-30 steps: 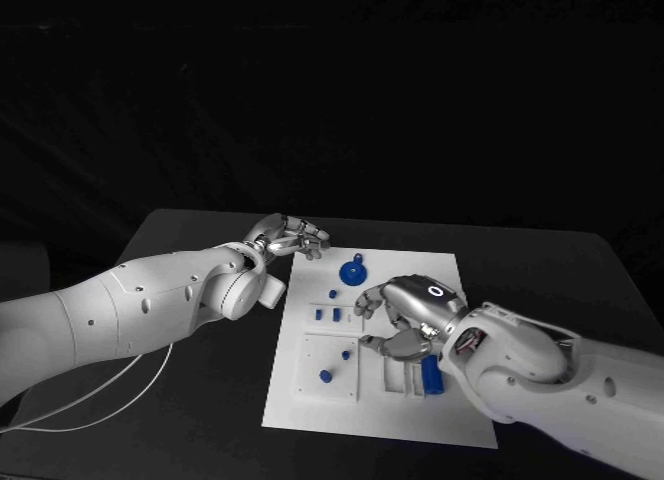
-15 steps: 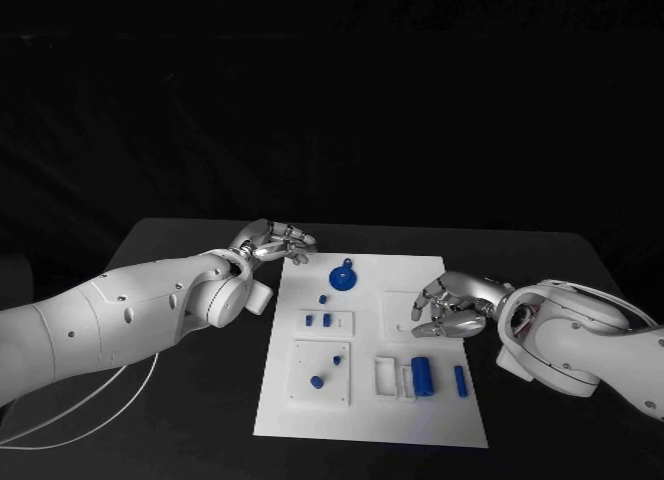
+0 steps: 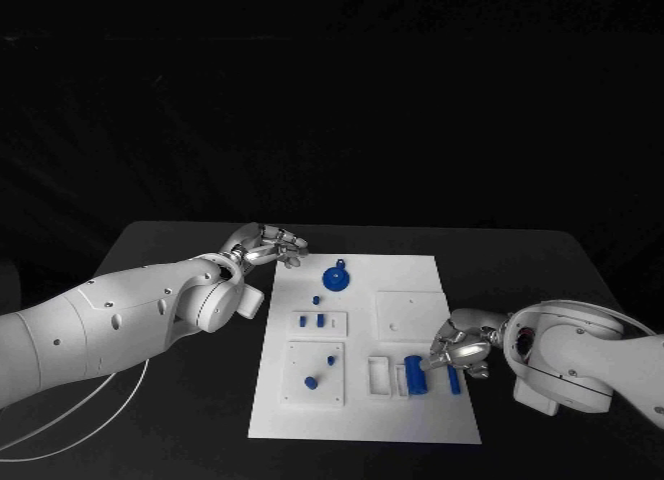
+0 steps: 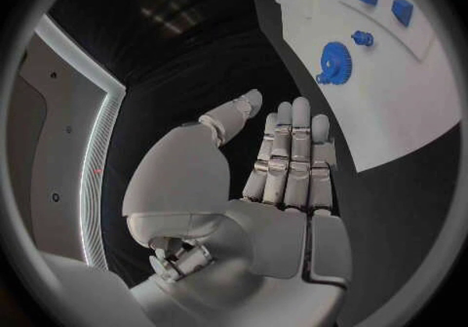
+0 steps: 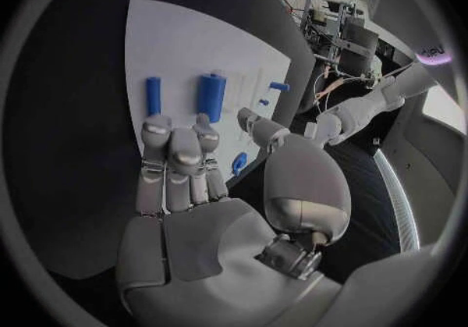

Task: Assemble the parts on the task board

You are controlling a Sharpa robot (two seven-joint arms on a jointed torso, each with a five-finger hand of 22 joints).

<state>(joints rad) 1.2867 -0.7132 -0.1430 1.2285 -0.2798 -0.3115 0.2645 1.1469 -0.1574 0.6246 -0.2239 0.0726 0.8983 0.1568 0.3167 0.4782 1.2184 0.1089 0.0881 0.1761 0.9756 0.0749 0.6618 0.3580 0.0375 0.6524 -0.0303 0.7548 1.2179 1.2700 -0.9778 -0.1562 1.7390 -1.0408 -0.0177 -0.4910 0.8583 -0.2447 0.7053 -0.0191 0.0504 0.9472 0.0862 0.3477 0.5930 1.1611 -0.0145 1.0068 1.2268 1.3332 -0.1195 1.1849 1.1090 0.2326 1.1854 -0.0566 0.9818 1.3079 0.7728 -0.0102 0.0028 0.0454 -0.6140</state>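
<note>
The left hand hovers just off the far left corner of the white board, above the dark desk. It holds nothing; the left wrist view shows its fingers straight and side by side, released. It sits in much the same spot as a second ago.

On the board, going left to right, a blue gear lies near the far edge with a small blue peg just below it. Two small blue blocks sit in a shallow white tray, and nearer the robot a plate carries a blue pin. Then come a thick blue cylinder and a thin blue rod beside it.

The right hand has changed most. A second ago it hung over the plain white plate; now it has moved nearer the robot at the board's right edge, just beside the thin rod. Its fingers reach toward the two blue pieces, and it grasps nothing that can be seen.

The cylinder and rod are lying on the board. The parts appear mostly unassembled, so the job looks to be at an early stage, with the rod the nearest piece for the right hand.
</note>
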